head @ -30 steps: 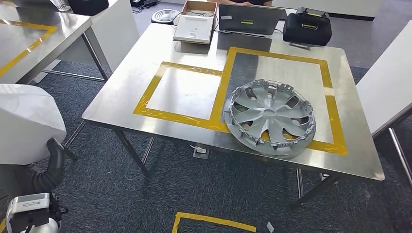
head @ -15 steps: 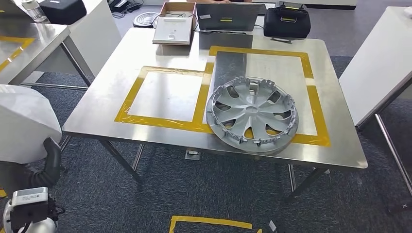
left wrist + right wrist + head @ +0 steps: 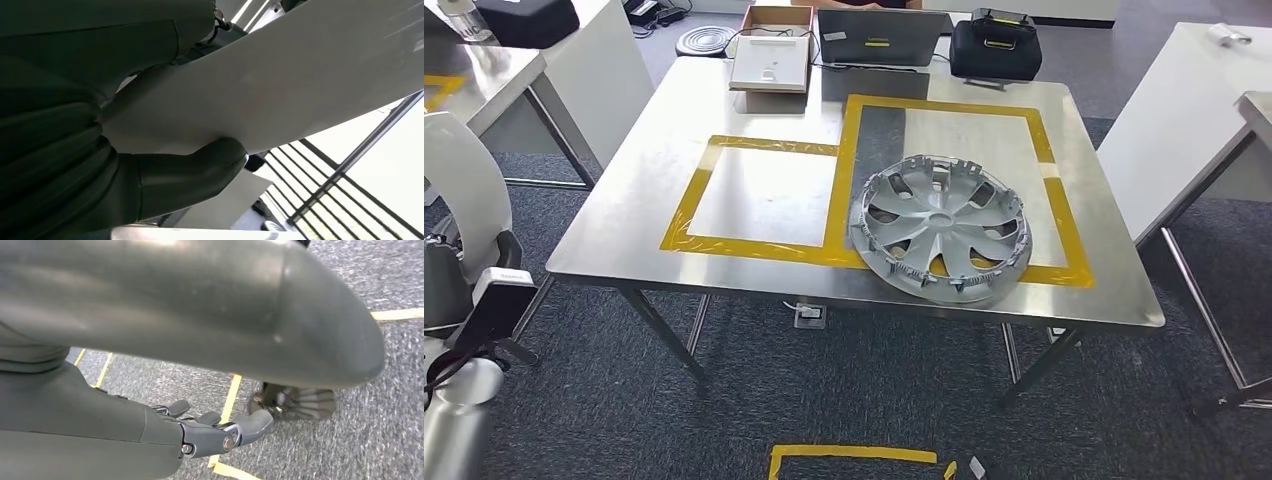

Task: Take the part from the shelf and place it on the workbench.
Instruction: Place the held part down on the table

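Part: white curved panel (image 3: 464, 190) at the left edge of the head view, held by the left hand (image 3: 190, 172), whose thick thumb presses against its smooth underside in the left wrist view.
Right hand: right hand (image 3: 220, 432) hangs over the carpet (image 3: 350, 450), fingers loosely apart, holding nothing.
Workbench: steel workbench (image 3: 754, 120) fills the centre of the head view, some way ahead of the robot.
On the bench: silver hubcap (image 3: 941, 227) lies in the right taped rectangle (image 3: 1052, 180); the left taped rectangle (image 3: 692, 200) has bare steel inside.
Done: pickup looks complete, judging by the grip.
Left: closing on the bench, then setting the part down, probably in the left rectangle.
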You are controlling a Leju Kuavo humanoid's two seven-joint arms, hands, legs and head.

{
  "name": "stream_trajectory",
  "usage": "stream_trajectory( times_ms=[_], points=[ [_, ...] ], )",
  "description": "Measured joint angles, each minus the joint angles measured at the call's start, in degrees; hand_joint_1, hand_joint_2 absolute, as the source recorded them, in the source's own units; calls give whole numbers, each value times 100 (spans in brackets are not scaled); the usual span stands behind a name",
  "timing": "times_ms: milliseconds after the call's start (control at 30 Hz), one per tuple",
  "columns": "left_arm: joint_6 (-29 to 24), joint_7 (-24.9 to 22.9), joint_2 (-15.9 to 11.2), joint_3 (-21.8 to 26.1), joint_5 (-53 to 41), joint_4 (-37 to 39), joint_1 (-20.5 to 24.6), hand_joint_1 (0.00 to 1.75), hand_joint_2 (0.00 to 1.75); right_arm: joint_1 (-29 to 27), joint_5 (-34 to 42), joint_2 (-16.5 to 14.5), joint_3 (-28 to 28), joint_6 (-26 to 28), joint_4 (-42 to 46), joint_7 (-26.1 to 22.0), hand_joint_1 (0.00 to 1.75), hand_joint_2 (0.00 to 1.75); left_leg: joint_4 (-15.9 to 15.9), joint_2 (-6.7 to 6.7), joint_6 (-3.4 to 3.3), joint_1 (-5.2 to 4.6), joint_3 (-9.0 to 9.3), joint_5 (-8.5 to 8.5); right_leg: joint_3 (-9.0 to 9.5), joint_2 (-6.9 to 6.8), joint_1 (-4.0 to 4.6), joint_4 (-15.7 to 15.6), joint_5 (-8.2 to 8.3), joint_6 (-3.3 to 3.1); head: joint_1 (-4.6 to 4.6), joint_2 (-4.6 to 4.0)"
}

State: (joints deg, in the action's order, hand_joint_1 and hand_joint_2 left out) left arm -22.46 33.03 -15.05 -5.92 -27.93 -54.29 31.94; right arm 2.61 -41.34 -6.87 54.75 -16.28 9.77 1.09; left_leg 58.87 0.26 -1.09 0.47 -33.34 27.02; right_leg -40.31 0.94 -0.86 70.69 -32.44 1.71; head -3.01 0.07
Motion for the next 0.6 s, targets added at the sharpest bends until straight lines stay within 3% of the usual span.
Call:
stream_trajectory(
  times_ms=[67, 100, 167, 233, 333, 433, 467, 533, 600],
  points=[
    [-78, -174, -65, 2, -157, 849, 433, 175, 175, -3, -14, 6, 1, 0, 0, 7, 0, 0, 6, 81, -15, -32, -9, 1, -258, -12, 8, 497, -121, -15, -2, 0],
    [-87, -318, -83, 1, -231, 1232, 626, 175, 175, -8, -17, 9, 2, 2, 0, 8, 0, 0, 11, 119, -19, -45, -9, 3, -223, -19, 17, 417, -18, -34, -2, 0],
    [-114, -666, -94, -6, -420, 1882, 972, 175, 175, -8, -22, 16, 3, 8, 0, 8, 0, 0, 21, 191, -16, -63, -1, 13, 137, -105, 54, -312, 363, -102, -2, 0],
    [-156, -940, -92, -20, -600, 2322, 1236, 175, 175, 4, -25, 24, 4, 10, 0, 7, 0, 0, 37, 245, 7, -96, -4, 32, 456, -240, 109, -976, 591, -175, 2, 0],
    [-174, -1043, -91, -31, -668, 2498, 1347, 175, 175, 12, -26, 27, 4, 10, 0, 7, 0, 0, 47, 266, 27, -121, -12, 43, 518, -292, 134, -1131, 609, -205, 6, 0],
    [-194, -1152, -71, -54, -757, 2668, 1440, 175, 175, 9, -27, 27, 8, 10, 0, 3, 0, 0, 40, 282, 50, -113, -12, 39, 505, -248, 131, -1139, 622, -220, 4, 0],
    [-222, -1272, -19, -116, -914, 2851, 1543, 175, 175, 8, -39, 26, 17, 10, 0, 1, 0, 0, 112, 234, 93, -104, -46, 95, 515, -209, 110, -1166, 641, -251, 9, 0],
    [-267, -1504, 108, -283, -1260, 3218, 1740, 175, 175, 18, -81, 26, 36, 12, 0, 3, 0, 0, 606, 102, 191, -73, -276, 372, 540, -125, 64, -1219, 674, -311, 16, 0],
    [-270, -1647, 236, -433, -1492, 3454, 1830, 175, 175, 29, -132, 27, 44, 14, 0, 8, 0, 0, 1377, 10, 262, -32, -655, 694, 558, -44, 30, -1245, 686, -338, 20, 0]
  ],
)
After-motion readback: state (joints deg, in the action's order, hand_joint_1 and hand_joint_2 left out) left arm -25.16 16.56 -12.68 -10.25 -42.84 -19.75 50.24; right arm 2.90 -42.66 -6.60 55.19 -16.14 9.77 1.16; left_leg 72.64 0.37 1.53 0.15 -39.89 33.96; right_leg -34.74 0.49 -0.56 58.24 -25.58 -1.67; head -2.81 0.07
